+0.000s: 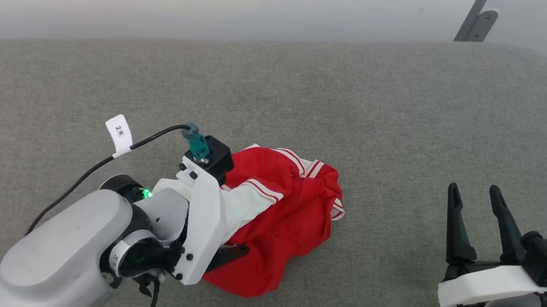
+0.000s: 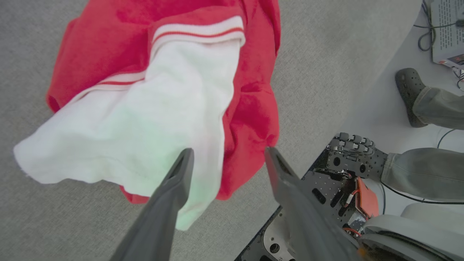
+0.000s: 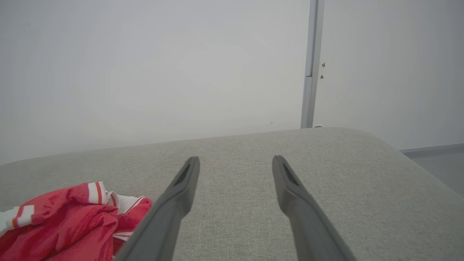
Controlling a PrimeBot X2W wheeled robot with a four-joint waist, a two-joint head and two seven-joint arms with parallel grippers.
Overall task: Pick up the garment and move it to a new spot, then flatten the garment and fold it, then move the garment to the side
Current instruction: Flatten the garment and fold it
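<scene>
Left wrist view shows the left gripper with its two dark fingers spread wide apart. Nothing is pinched between them. The garment lies just past the finger tips, in a crumpled heap on the grey cushion. Its white sleeve is on top. One finger crosses in front of the sleeve's edge, but I cannot tell if it touches. Red cloth shows between the two tips. Off to the right of this gripper are the robot's dark base and a person's shoe on the pale floor.

From the head view, the left gripper points down at one side of the heap. The right gripper is well apart from the garment, over the cushion. Its fingers are wide apart too and hold nothing. From the right wrist view, the garment sits to the left of those fingers. Grey cushion lies ahead of them, with a white wall behind it.
</scene>
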